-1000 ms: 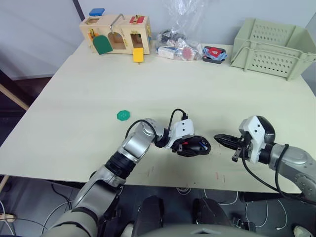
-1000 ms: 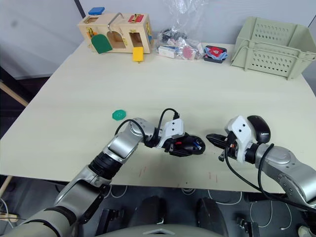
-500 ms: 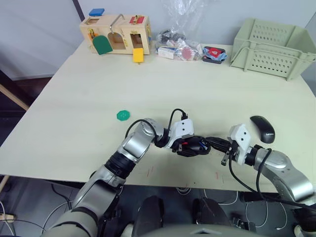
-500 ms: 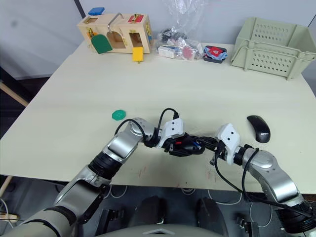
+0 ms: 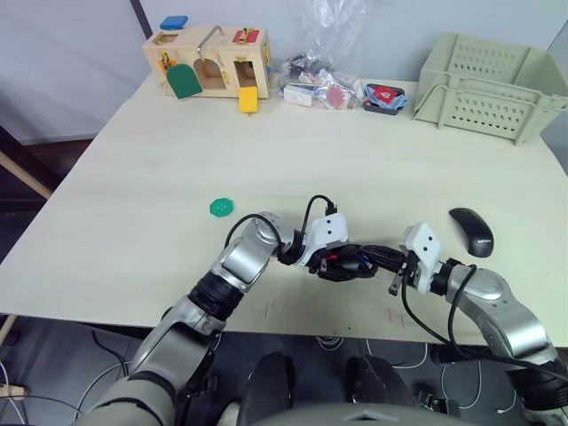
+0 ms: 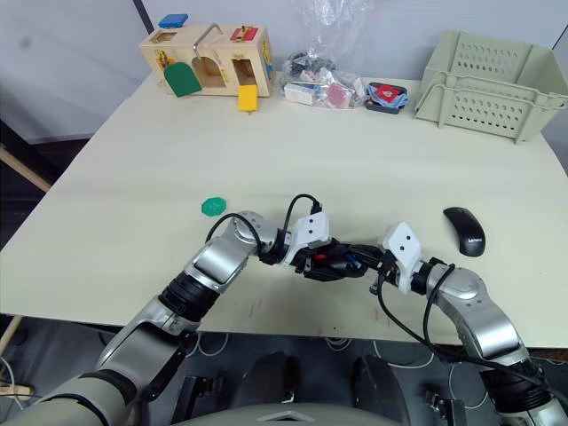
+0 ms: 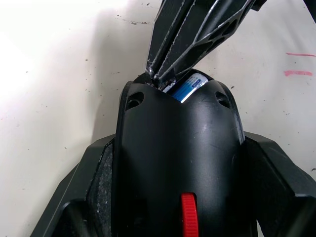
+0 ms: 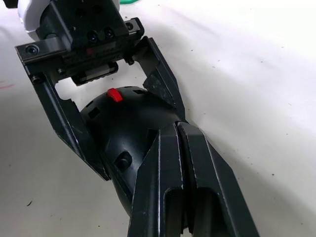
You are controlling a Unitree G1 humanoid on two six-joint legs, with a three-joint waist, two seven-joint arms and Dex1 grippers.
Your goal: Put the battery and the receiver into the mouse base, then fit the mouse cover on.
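My left gripper (image 5: 343,263) is shut on the black mouse base (image 7: 177,148), holding it just above the table near the front edge, one finger on each side. The blue-and-white battery (image 7: 189,85) peeks out at the base's far end. My right gripper (image 8: 176,129) is shut, its joined tips pressed against that end of the base, touching the battery. The glossy black mouse cover (image 5: 471,232) lies on the table to the right of my right arm. The receiver is out of view.
A green disc (image 5: 222,208) lies left of the left arm. Along the back stand a wooden toy box (image 5: 209,58), a plastic bag of small items (image 5: 321,84) and a pale green crate (image 5: 493,84). The table's front edge (image 5: 293,330) is close.
My right gripper has moved left, from a gap beside the mouse base to touching its end. The mouse cover, which my right arm partly hid, now shows fully. The left gripper has held still.
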